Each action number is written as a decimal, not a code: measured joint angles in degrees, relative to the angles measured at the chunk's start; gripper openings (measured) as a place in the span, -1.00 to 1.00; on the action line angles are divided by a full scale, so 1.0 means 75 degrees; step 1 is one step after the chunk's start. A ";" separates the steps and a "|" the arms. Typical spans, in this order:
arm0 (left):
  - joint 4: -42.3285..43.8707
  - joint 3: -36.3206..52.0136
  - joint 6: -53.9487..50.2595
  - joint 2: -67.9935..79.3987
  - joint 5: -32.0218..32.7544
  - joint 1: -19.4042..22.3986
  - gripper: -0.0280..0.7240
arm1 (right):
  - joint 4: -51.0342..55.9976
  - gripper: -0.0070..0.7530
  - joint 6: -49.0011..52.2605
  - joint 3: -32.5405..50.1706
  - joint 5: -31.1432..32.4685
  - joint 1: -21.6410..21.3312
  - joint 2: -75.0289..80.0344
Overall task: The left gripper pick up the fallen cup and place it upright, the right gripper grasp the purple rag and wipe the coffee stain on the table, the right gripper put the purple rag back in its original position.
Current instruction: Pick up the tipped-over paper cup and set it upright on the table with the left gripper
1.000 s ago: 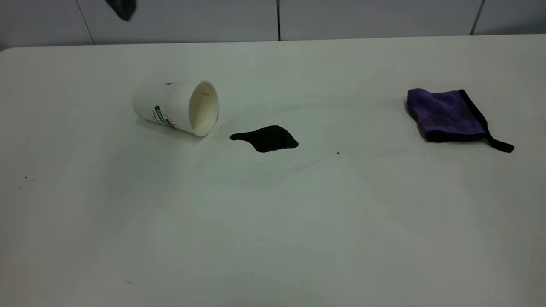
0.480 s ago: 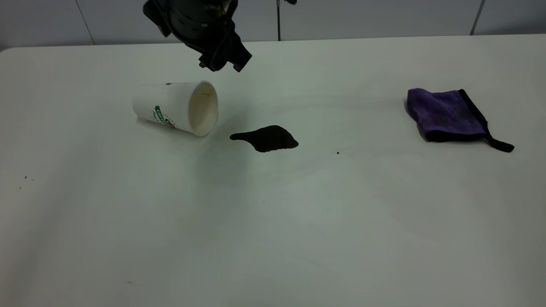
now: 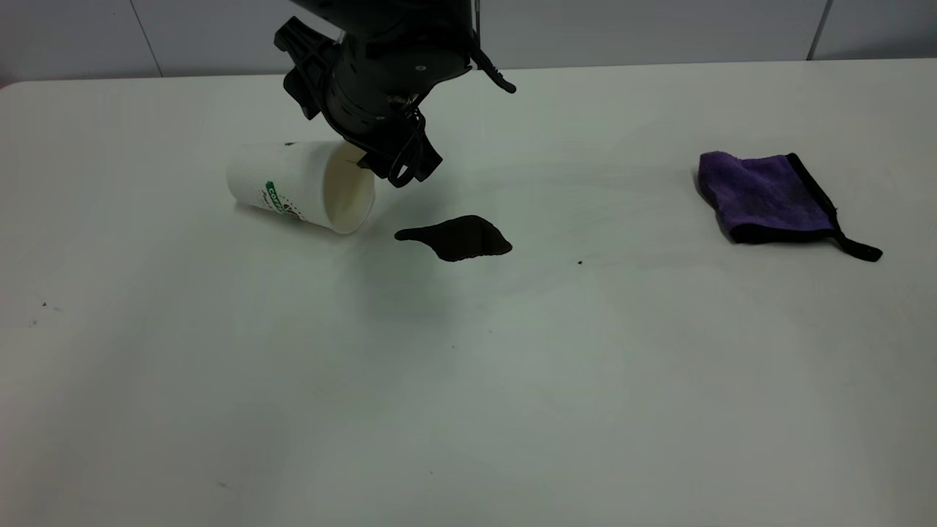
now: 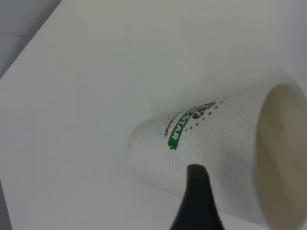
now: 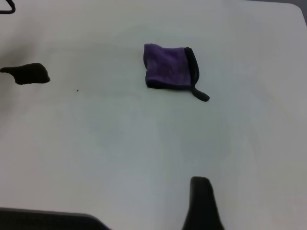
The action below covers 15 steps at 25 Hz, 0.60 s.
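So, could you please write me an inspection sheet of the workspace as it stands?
Surface: white table, faint wipe marks.
Job's things: cup lying on its side, mouth toward the coffee stain; purple rag lies apart at the right.
Clutter: tiny dark specks.
Grippers: left gripper hangs above the cup's mouth; right gripper away from the rag, one finger showing.
Cables: black loop at the left gripper.
Surroundings: grey panelled wall.

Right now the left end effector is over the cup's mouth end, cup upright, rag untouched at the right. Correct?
Not quite: the cup is not upright. It lies on its side, mouth toward the coffee stain, as the exterior view shows. The left end effector is over its mouth end, and the purple rag sits untouched at the right.
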 joint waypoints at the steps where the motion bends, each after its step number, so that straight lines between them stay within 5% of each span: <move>1: 0.0007 -0.0064 0.0000 0.0098 -0.0008 0.0056 0.73 | 0.0000 0.54 0.0000 0.0000 0.0000 0.0000 0.0000; 7: 0.0022 -0.0247 0.0000 0.0514 -0.0066 0.0490 0.71 | 0.0000 0.54 0.0000 0.0000 0.0000 0.0000 0.0000; 10: 0.0257 -0.0268 0.0018 0.0652 -0.0137 0.0688 0.54 | 0.0000 0.54 0.0000 0.0000 0.0000 0.0000 0.0000; 15: 0.0762 -0.0285 0.0136 0.0689 0.0053 0.0853 -0.44 | 0.0000 0.54 0.0000 0.0000 0.0000 0.0000 0.0000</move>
